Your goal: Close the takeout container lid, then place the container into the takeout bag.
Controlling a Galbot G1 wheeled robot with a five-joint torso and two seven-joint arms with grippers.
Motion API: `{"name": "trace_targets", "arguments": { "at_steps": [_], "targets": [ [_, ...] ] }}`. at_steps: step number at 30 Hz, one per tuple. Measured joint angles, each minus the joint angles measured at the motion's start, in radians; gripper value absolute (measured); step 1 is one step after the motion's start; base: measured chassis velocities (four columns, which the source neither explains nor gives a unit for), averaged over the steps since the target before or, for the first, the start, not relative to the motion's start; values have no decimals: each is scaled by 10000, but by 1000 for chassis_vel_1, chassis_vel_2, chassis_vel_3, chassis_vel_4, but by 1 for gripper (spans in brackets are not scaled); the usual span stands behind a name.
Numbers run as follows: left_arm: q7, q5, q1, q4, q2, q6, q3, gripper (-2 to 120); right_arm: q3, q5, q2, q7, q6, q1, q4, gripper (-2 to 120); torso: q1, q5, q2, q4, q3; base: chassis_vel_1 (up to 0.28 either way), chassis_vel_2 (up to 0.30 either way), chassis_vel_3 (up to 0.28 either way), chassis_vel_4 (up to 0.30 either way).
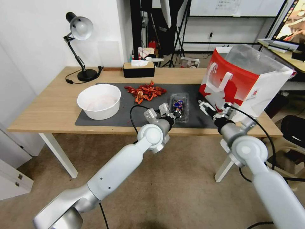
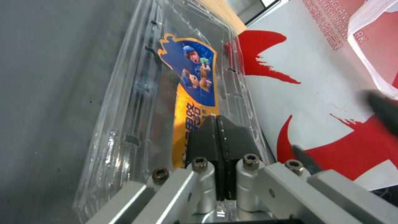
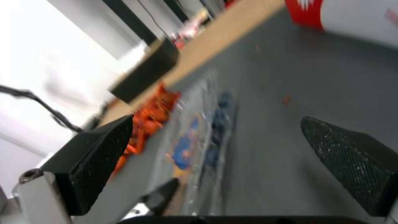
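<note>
While the wooden desk [image 1: 47,108] stood on beige carpet against a white wall, a dark mat [image 1: 127,119] covered its middle, with a black lamp [image 1: 79,28] at upper left, a white bowl [image 1: 99,101] left of centre and red crayfish [image 1: 146,91] behind. The takeout container [image 1: 179,106] lay flat at mid-frame on the mat, its clear lid [image 2: 182,74] on top, bearing a blue-and-yellow cartoon label. The left gripper [image 1: 171,115] pressed its pinched-together pads [image 2: 217,140] on that lid. The right gripper [image 1: 216,112] hovered spread wide beside the red-and-white takeout bag [image 1: 244,82] at right.
</note>
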Motion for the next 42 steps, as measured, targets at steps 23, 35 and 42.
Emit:
{"name": "trace_targets", "arguments": {
  "at_steps": [23,35,42],
  "targets": [
    [24,68,38,118,-29,-80,-10,0,-1469,1860,509,1897,-3005,3185,-2402,100,-1,-2,0,0,-1,0,0,0,0],
    [-2,97,66,56,26,-153,-17,0,-1702,2213,913,2080,-3304,3671,-3072,100,-5,-5,5,-4,-4,0,0,0,0],
    [-15,109,154,-24,47,-185,-62,0,-1764,2521,1075,2428,-3568,3860,-3247,94,-5,-6,5,-5,-5,0,0,0,0]
  ]
}}
